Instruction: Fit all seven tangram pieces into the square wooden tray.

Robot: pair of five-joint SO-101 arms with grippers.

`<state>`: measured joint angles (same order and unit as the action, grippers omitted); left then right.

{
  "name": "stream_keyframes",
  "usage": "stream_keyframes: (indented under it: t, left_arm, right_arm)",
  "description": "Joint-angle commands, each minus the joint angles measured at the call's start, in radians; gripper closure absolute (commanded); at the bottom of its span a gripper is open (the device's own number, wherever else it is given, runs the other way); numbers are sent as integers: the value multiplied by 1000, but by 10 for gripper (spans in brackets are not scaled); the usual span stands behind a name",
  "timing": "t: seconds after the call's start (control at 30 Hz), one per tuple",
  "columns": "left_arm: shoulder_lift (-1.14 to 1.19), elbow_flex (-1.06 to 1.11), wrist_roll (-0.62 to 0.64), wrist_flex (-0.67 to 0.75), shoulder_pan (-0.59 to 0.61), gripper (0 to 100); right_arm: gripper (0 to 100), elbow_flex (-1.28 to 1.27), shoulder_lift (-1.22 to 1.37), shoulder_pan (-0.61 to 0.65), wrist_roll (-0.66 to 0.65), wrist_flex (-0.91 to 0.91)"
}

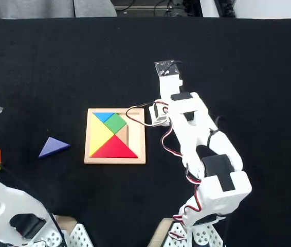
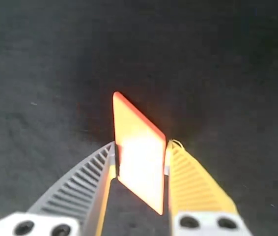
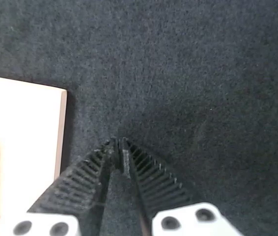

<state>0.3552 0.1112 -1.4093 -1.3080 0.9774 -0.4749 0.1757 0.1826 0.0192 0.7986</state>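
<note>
Job is abt half done. The square wooden tray [image 1: 114,160] sits mid-table on the black cloth [image 1: 238,62] w/ 5 pcs in it, one of them plain wood. There's a small blue triangle [image 1: 103,117] in a far corner & a green square piece [image 1: 115,123] touching it. A big yellow triangle [image 1: 99,136] & a big red triangle [image 1: 114,148] fill the near part. The side of the tray next to the right arm [image 1: 186,121] is bare wood.

The left gripper [image 2: 140,152] pinches a flat orange slanted piece [image 2: 135,132] tight btw its two fingers. The piece is held flat over the cloth, well apart from the tray. The right gripper [image 3: 118,147] has its fingers pressed together w/ nothing in them, just beside the tray's edge.

A purple-blue triangle [image 1: 53,147] lies flat on the cloth, btw the left arm & the tray. The task says 7 pcs, so I think 2 are left to go in. The orange one looks like it's next.
</note>
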Motion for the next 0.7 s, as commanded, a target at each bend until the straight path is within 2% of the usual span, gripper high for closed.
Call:
stream_keyframes:
  t: [0.0,0.03,0.13,0.27,0.37,0.53,0.67]
  left_arm:
    - [-192,-165,0,-402,-65,947]
    - [-238,-180,35,-462,-88,952]
    - [-394,-166,232,-437,-148,953]
    - [-575,-111,379,-440,-255,953]
    - [-686,-51,543,-437,-364,952]
    - [-792,36,778,-434,-568,952]
    - [-809,53,1059,-433,-734,952]
  right_arm:
    - [987,24,-12,3,-11,-11]
    - [987,24,-13,2,-11,-11]
    - [987,24,-15,0,-11,-9]
    - [987,24,-19,0,-11,-9]
    - [987,30,-21,-2,-11,11]
    - [987,33,-22,-18,-9,28]
    - [987,61,-22,-78,-3,32]
